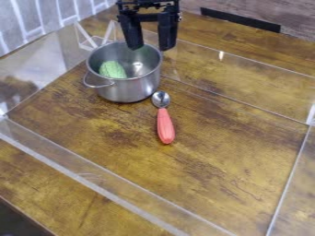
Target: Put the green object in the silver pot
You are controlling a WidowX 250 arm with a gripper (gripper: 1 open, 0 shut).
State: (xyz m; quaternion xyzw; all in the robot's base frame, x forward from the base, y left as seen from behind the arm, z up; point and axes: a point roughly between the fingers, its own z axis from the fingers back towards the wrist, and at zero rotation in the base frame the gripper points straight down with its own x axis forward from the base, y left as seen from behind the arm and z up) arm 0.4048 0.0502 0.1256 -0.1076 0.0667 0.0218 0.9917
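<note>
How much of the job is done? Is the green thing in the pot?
Yes, that part looks done: the green object lies inside the silver pot. The gripper holds nothing, its jaws open above the pot's back rim. Nothing obvious remains; the spoon lies beside the pot.

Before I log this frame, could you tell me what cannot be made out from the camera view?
- Gripper: the upper part of its body is cut off by the top edge.
- Green object: its lower part is hidden by the pot wall; its exact shape is too small to tell.
- Pot's far handle: hidden behind the pot and gripper.
- Spoon: the bowl's contents are too small to tell.
</note>
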